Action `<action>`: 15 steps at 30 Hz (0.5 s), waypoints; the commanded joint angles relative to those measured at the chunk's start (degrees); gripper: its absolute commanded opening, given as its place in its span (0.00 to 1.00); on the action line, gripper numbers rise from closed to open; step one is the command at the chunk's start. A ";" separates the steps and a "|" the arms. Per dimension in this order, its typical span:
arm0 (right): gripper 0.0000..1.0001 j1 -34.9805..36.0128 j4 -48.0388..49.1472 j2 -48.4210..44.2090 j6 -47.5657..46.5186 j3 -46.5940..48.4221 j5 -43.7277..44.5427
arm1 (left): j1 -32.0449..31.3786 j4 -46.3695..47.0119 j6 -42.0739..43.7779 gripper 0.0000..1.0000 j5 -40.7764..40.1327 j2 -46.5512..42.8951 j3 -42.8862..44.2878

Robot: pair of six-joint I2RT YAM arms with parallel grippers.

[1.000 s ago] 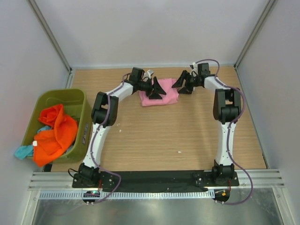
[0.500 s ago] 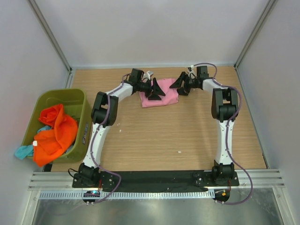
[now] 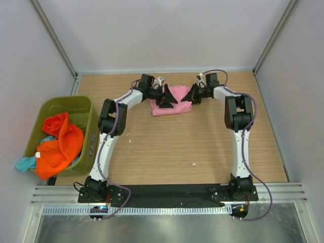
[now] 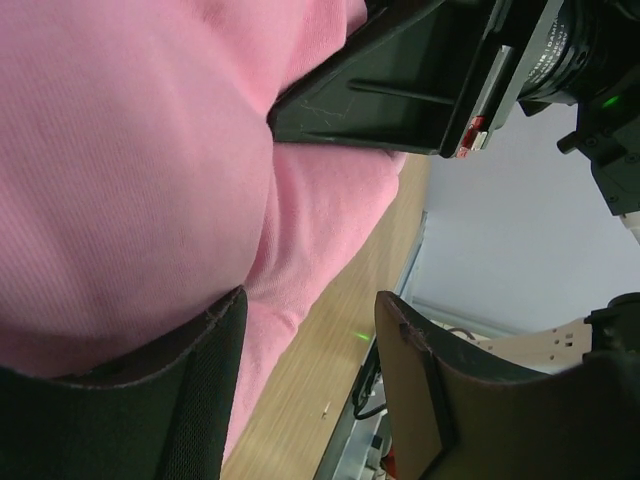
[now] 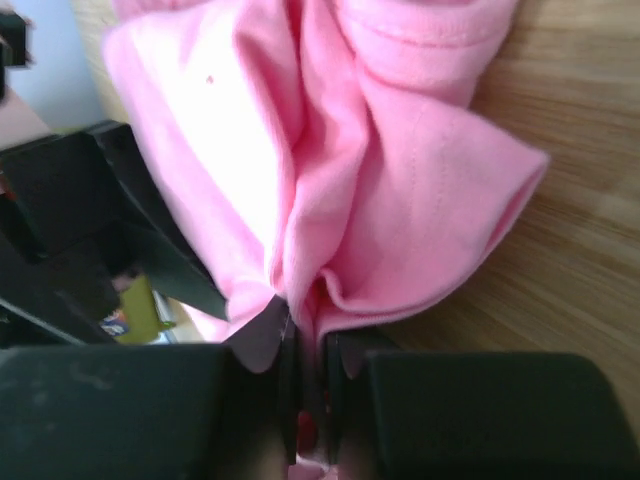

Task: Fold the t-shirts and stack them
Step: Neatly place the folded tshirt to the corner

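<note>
A pink t-shirt (image 3: 177, 106) lies folded on the wooden table at the far middle. My left gripper (image 3: 167, 96) is over its left part, open; in the left wrist view one finger (image 4: 150, 400) rests against the pink t-shirt (image 4: 130, 170) and bare wood shows between the fingertips of the left gripper (image 4: 310, 300). My right gripper (image 3: 194, 94) is at the shirt's right edge. In the right wrist view the right gripper (image 5: 310, 335) is shut on a bunched fold of the pink t-shirt (image 5: 400, 180).
A green bin (image 3: 86, 109) stands at the left edge of the table, holding orange t-shirts (image 3: 61, 142), with a teal cloth (image 3: 24, 163) hanging over its near corner. Grey walls enclose the table on three sides.
My right gripper moved left onto the shirt's right edge and closed on a fold of it. The left gripper stayed where it was, still open.
</note>
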 commanded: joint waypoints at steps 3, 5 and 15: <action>0.01 -0.15 -6.61 -0.67 -5.82 1.48 6.64 | 1.80 -2.11 2.67 0.59 -0.89 -2.25 -1.28; 0.01 -0.94 -10.48 -2.34 -8.45 4.38 8.93 | 2.25 -3.34 4.34 0.60 -1.06 -4.18 -0.23; 0.01 -7.79 -24.20 -12.78 -29.20 10.02 28.89 | 9.27 -24.86 26.92 0.64 -10.29 -14.47 11.29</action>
